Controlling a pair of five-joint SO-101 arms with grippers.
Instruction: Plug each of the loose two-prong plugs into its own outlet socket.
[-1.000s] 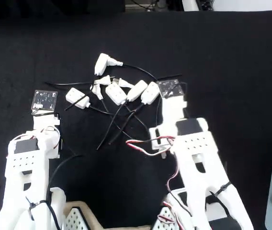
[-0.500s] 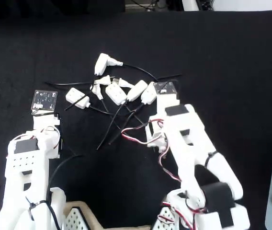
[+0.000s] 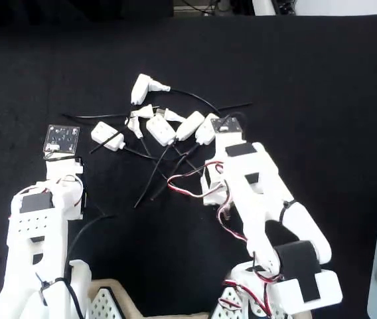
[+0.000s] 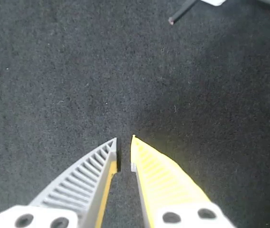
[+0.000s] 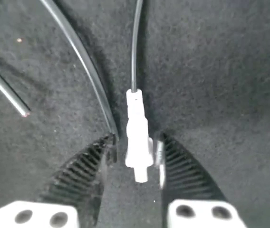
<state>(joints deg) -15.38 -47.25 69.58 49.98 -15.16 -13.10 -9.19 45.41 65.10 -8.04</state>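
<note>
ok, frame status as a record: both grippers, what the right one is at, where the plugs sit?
left gripper: shut, empty, above the black mat
right gripper: open, one finger each side of a white plug, not clamped
white plug: lying flat, its black cable leading away from the gripper
other plugs: loose cluster mid-table, cables tangled

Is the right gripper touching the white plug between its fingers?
Cannot tell. In the right wrist view the white plug sits between the fingers of the right gripper: a dark gap shows at one finger, but the other lies too close to judge.
</note>
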